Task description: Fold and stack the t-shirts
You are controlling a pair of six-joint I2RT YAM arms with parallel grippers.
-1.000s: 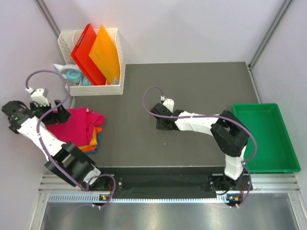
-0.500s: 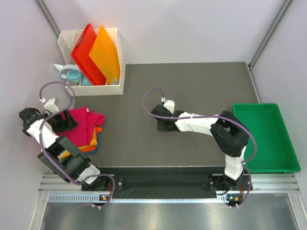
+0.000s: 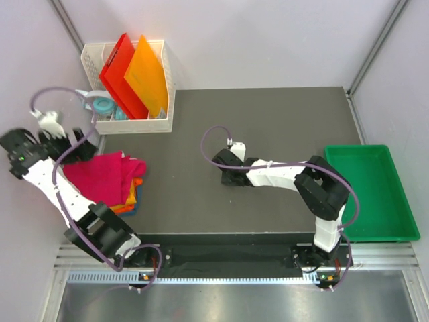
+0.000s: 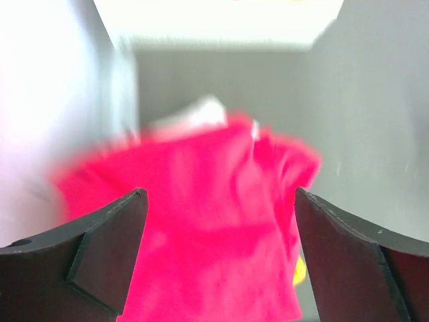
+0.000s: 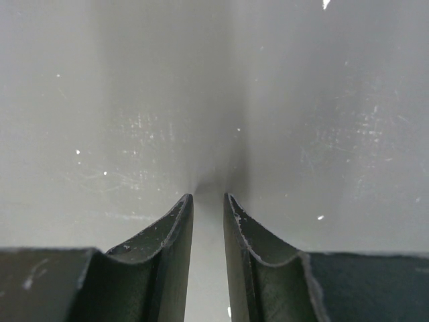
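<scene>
A stack of folded t-shirts lies at the table's left edge, with the crimson-pink shirt (image 3: 104, 176) on top. An orange shirt (image 3: 135, 193) and a blue shirt (image 3: 129, 210) peek out beneath it. My left gripper (image 3: 82, 148) hovers at the stack's far left corner, jaws wide open and empty. In the left wrist view the pink shirt (image 4: 214, 221) shows blurred between the open fingers (image 4: 110, 248) of my left gripper (image 4: 221, 201). My right gripper (image 3: 226, 176) rests low on the bare grey table mid-scene. Its jaws stand a little apart with nothing between them, as the right wrist view of that gripper (image 5: 208, 198) shows.
A white basket (image 3: 161, 124) at the back left holds a red board (image 3: 119, 74) and an orange board (image 3: 147, 77). Blue tape rolls (image 3: 104, 106) lie inside it. A green tray (image 3: 365, 194) sits off the table's right edge. Walls close in on both sides.
My left arm swung about beside the stack and its gripper now sits higher, at the stack's far left corner, off the pink shirt. The right arm barely moved.
</scene>
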